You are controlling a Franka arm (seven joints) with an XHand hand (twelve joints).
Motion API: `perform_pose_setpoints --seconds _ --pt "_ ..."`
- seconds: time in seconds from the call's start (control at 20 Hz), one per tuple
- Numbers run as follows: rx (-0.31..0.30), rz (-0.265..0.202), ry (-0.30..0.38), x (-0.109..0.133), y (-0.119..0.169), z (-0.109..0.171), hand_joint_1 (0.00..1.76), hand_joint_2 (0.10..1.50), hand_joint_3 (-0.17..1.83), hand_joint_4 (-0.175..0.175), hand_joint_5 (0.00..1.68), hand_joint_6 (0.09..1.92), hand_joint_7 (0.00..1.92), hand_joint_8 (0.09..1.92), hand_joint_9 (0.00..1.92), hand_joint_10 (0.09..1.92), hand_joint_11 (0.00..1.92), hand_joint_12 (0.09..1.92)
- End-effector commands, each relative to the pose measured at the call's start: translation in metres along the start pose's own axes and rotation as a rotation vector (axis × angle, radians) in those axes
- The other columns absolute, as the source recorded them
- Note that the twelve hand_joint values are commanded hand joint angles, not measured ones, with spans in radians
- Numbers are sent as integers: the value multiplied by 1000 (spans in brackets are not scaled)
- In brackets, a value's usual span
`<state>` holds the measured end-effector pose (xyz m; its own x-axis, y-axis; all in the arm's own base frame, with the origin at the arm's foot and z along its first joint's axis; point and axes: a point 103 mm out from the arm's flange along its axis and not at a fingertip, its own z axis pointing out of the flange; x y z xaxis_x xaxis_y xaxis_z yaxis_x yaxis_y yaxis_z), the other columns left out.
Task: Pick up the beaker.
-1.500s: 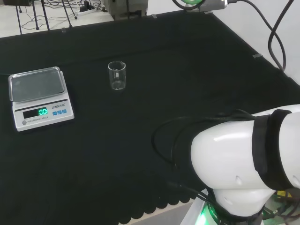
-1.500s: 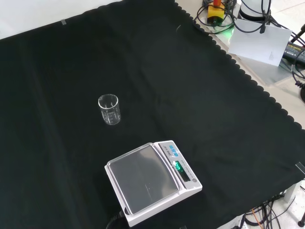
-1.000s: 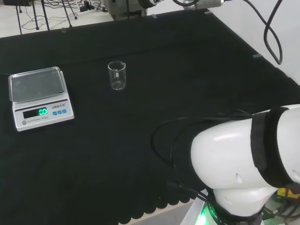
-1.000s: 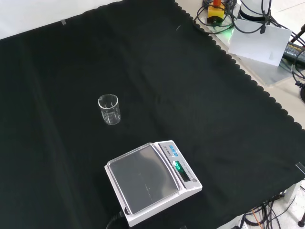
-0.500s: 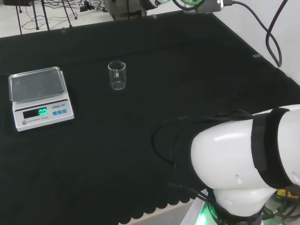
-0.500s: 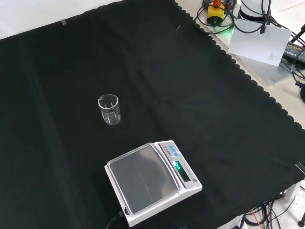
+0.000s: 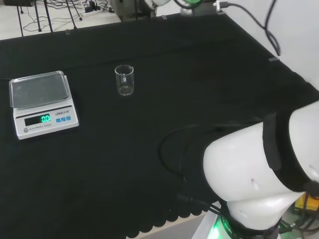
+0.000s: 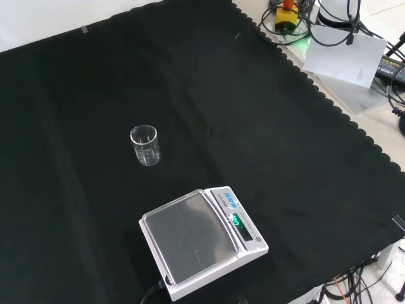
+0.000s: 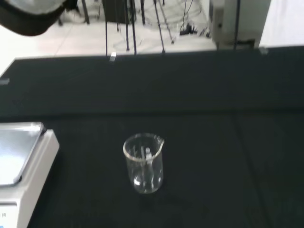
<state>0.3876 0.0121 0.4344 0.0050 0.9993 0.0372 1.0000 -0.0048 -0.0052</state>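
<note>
A small clear glass beaker (image 7: 124, 79) stands upright and empty on the black cloth, left of centre in the front view (image 8: 145, 145). In the wrist view the beaker (image 9: 144, 163) stands ahead with open cloth all round it. A blurred white and black part of the hand (image 9: 28, 12) shows in that view, well apart from the beaker. How the hand is set cannot be made out. Nothing touches the beaker.
A white digital scale (image 7: 42, 102) with a steel pan and a lit display stands left of the beaker in the head view, nearer the camera in the front view (image 8: 202, 240). The arm's big white link (image 7: 259, 179) fills the head view's lower right.
In the head view the arm's parts at the top edge have shifted left and the big white link has risen a little. The beaker and scale have not moved.
</note>
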Motion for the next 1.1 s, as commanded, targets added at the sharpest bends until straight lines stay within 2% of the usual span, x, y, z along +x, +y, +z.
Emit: perform_pose_setpoints --seconds 0.05,0.55,0.85,1.1 --pt "152 -122 5 60 101 129 691 742 172 50 0 87 0 465 0 867 0 1129" --pt "202 -141 6 75 132 165 693 743 172 50 0 87 0 470 0 870 0 1133" --pt "246 -174 3 94 147 196 693 743 173 51 0 87 0 472 0 871 0 1134" --pt "276 -179 9 93 164 219 694 744 173 51 0 87 0 474 0 872 0 1134"
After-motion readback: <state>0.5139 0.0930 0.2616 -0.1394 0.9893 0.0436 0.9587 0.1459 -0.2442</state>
